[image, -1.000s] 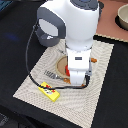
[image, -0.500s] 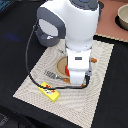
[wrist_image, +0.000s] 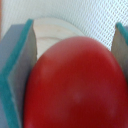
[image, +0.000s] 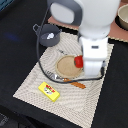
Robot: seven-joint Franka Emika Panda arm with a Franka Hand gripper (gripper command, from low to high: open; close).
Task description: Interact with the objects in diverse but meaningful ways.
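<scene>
My gripper (image: 81,63) is shut on the red tomato (image: 78,61) and holds it over the round tan plate (image: 66,67) in the middle of the woven mat. In the wrist view the tomato (wrist_image: 75,87) fills the gap between the two teal-padded fingers (wrist_image: 19,55), with the plate (wrist_image: 55,27) behind it. The yellow box (image: 50,91) lies on the mat's near corner. The grey pot (image: 48,34) stands partly on the mat at its back left corner and holds a white item (image: 49,35). A fork with a brown handle (image: 77,84) lies by the plate's near rim.
The woven mat (image: 100,100) lies on a dark table. A cream bowl (image: 122,17) stands on a brown board at the exterior view's back right. A black cable (image: 40,60) loops from the arm over the mat.
The arm has shifted a little toward the exterior view's right over the plate, still holding the tomato. The other objects have not moved.
</scene>
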